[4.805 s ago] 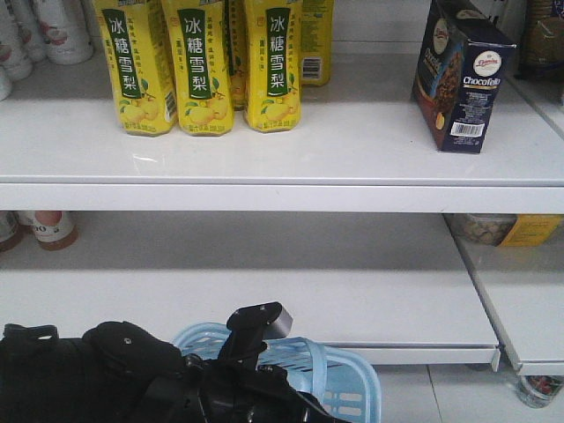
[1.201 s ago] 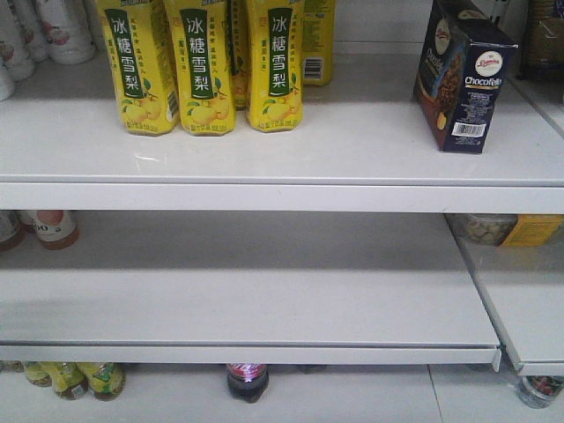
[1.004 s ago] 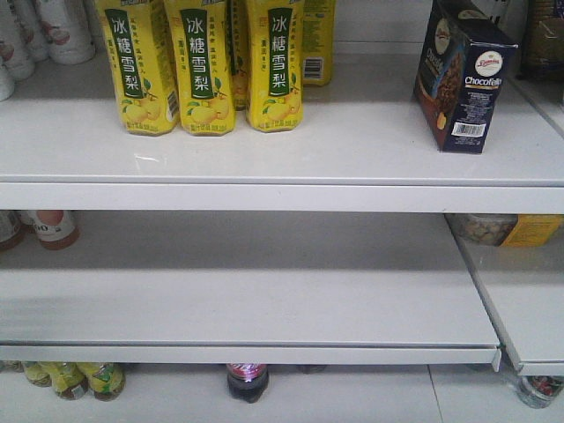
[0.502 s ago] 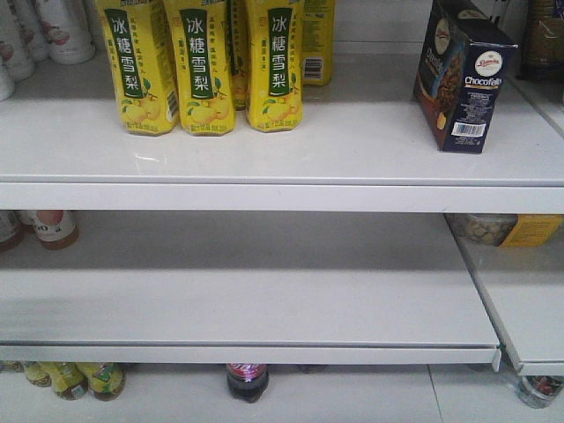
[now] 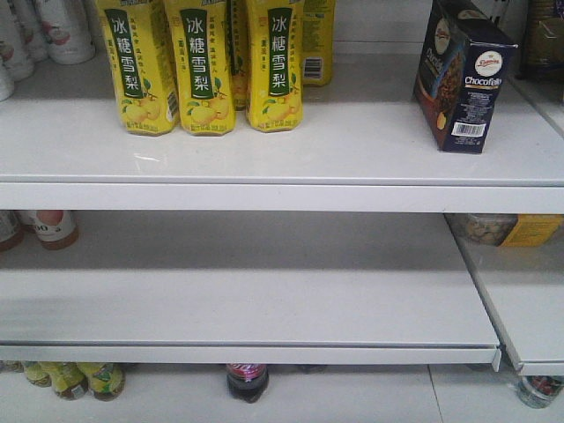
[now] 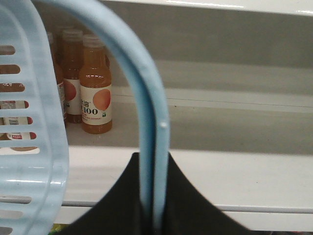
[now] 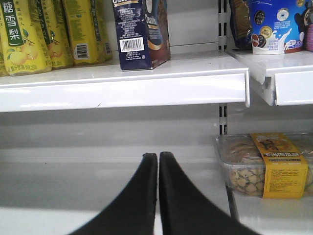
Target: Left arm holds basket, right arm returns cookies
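The cookies stand upright on the top shelf, well right of the yellow drink bottles. The right gripper points level at the shelving below them, its black fingers pressed together with nothing between. The left gripper is clamped on the basket handle — the pale blue strap arches up from its jaws, beside orange juice bottles.

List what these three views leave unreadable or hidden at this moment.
- Pale light-blue plastic basket: left wrist view crops it; its contents are unseen. The front view lacks it.
- Dark navy rectangular cookie carton: top cut off in front and right wrist views.
- Orange juice bottles: partly hidden behind the basket wall.
- Right gripper: fingertips together, nothing visible between.
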